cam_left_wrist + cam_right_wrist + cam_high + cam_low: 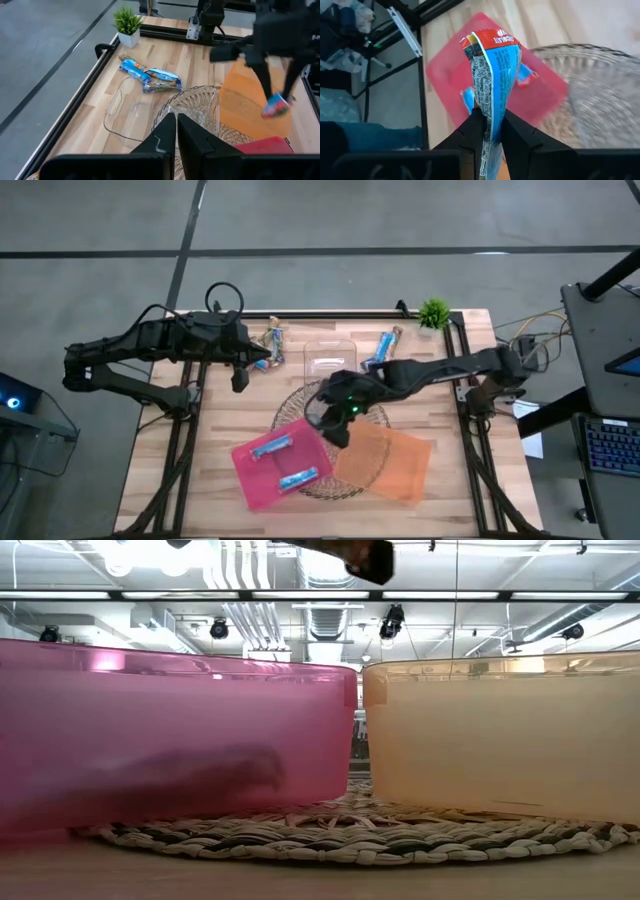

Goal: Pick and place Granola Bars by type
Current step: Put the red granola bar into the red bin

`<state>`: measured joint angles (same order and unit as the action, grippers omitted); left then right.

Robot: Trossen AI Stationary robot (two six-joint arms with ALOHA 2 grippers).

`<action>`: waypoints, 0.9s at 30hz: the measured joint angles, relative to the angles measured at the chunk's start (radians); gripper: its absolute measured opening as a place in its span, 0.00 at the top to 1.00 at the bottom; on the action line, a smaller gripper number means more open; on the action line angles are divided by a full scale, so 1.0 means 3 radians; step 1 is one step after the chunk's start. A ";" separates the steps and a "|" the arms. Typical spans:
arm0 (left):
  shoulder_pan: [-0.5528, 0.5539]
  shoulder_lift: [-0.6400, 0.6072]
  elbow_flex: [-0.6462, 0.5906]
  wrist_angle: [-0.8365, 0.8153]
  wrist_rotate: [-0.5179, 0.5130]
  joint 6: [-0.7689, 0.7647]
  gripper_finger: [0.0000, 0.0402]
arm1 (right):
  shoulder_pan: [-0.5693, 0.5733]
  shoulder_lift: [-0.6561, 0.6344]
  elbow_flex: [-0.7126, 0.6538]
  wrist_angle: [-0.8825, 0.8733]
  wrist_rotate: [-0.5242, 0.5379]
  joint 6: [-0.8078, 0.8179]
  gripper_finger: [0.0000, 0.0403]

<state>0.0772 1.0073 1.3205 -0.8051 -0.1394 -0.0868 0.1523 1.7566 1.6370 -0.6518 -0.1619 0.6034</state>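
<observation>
My right gripper (337, 432) hovers over the gap between the pink tray (262, 480) and the orange tray (400, 470), shut on a light blue granola bar (492, 65). Two more blue bars (272, 447) (298, 478) lie flat in the pink tray. Other wrapped bars lie on the table near the far edge, one group (272, 340) on the left and one (383, 348) on the right of the clear box (330, 358). My left gripper (176, 131) waits shut above the table's far left part, touching nothing. My right gripper pinches the light blue bar by one end of its wrapper (490, 117) between the two fingers. The fingers (265, 80) point down from above. The bar (276, 106) runs on past the fingertips and hangs below them, lifted clear over the trays.
Both trays sit on a round woven mat (300, 398). A small potted plant (433, 313) stands at the far right corner. A black frame rail (330, 317) runs along the far edge. Bare wood shows at the near left (180, 480).
</observation>
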 joint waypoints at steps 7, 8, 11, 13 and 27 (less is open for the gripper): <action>0.0000 -0.0001 0.0000 -0.0015 0.0000 0.0022 1.00 | 0.0069 0.0410 0.0327 0.0093 -0.0019 0.0163 0.87; 0.0000 -0.0001 0.0000 -0.0015 -0.0001 0.0022 1.00 | 0.0077 0.0466 0.0359 0.0116 -0.0026 0.0198 0.87; 0.0000 -0.0001 0.0000 -0.0016 0.0000 0.0023 1.00 | 0.0095 0.0606 0.0424 0.0230 -0.0106 0.0350 0.87; 0.0000 -0.0002 0.0000 -0.0016 0.0000 0.0023 1.00 | 0.0110 0.0691 0.0460 0.0256 -0.0152 0.0422 0.87; 0.0000 -0.0006 0.0000 -0.0014 0.0000 0.0039 1.00 | 0.0160 0.0855 0.0473 0.0295 -0.0162 0.0698 0.87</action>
<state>0.0772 1.0054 1.3205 -0.8093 -0.1394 -0.0750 0.2005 2.0132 1.7790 -0.5632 -0.2104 0.8127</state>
